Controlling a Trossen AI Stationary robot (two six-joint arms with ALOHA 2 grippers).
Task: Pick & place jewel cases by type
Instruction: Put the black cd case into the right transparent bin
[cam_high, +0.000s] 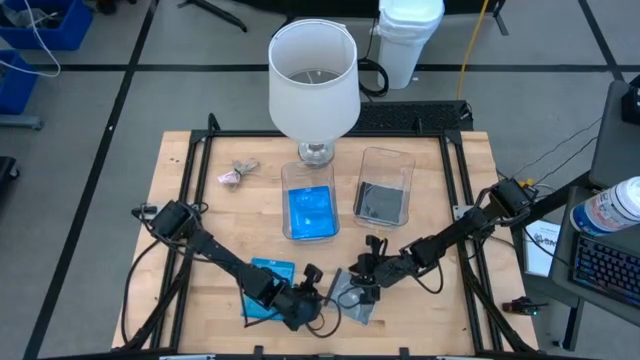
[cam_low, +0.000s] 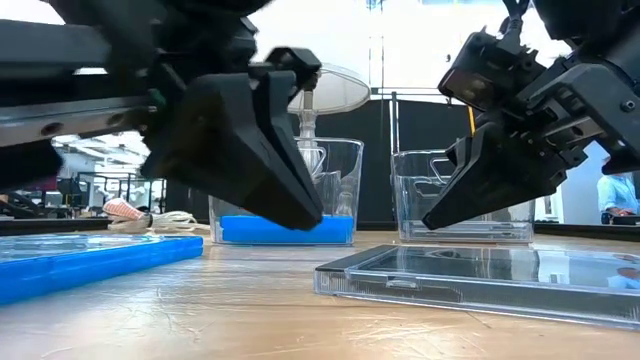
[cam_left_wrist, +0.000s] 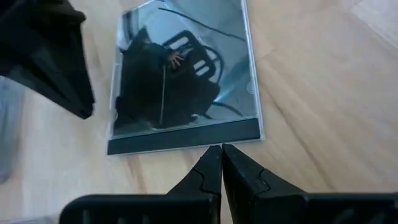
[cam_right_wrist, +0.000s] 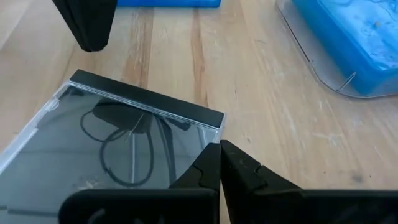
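Note:
A smoky grey jewel case with a dark spine (cam_high: 352, 300) (cam_low: 480, 270) lies flat on the table near its near edge. My left gripper (cam_high: 322, 295) (cam_left_wrist: 221, 152) is shut, its tips just off the case's spine (cam_left_wrist: 186, 140). My right gripper (cam_high: 358, 283) (cam_right_wrist: 219, 149) is shut too, above a spine-end corner (cam_right_wrist: 211, 118). In the low view both sets of tips hang a little above the wood and the case. A bright blue jewel case (cam_high: 272, 268) (cam_low: 90, 262) lies flat to the left, partly under the left arm.
Two clear tubs stand at the table's middle: the left (cam_high: 290, 170) holds blue cases (cam_low: 285, 230) (cam_right_wrist: 348, 43), the right (cam_high: 385, 155) a grey one. A white-shaded lamp (cam_high: 313, 80) stands behind them. A small pinkish-grey lump (cam_high: 238, 172) lies to the far left.

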